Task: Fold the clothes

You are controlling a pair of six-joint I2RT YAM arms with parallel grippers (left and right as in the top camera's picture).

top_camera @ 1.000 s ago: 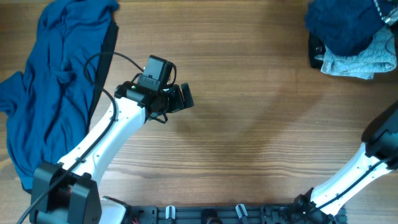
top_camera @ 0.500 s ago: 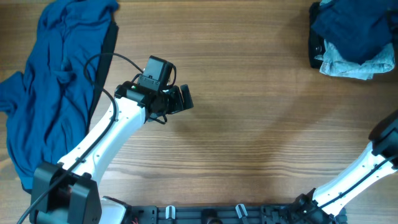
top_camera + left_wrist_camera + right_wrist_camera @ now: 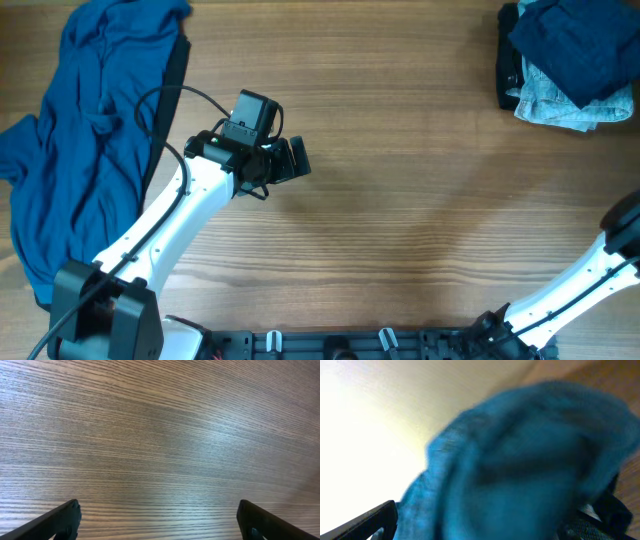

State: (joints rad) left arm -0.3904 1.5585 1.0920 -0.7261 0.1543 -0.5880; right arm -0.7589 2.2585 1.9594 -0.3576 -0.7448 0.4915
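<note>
A large blue garment [image 3: 90,130] lies crumpled along the table's left side. At the back right a dark blue garment [image 3: 580,45] rests on top of a pale grey-blue one [image 3: 565,105]. My left gripper [image 3: 298,158] hovers near the table's middle left, open over bare wood, with nothing between its fingers [image 3: 62,521]. In the right wrist view my right gripper [image 3: 477,530] is open, its fingertips [image 3: 375,522] wide apart. Blurred dark blue cloth [image 3: 520,460] fills the view close ahead of them. The right gripper is out of the overhead view.
A black object [image 3: 507,70] sits under the left edge of the back-right pile. My right arm [image 3: 590,275] runs off the right edge of the overhead view. My left arm [image 3: 170,225] slants up from the front left, beside the crumpled garment.
The dark blue garment at the back right has dropped from a raised bunch and settled on the pile. My right gripper has let go of it, and its arm has drawn back. The left arm is still.
</note>
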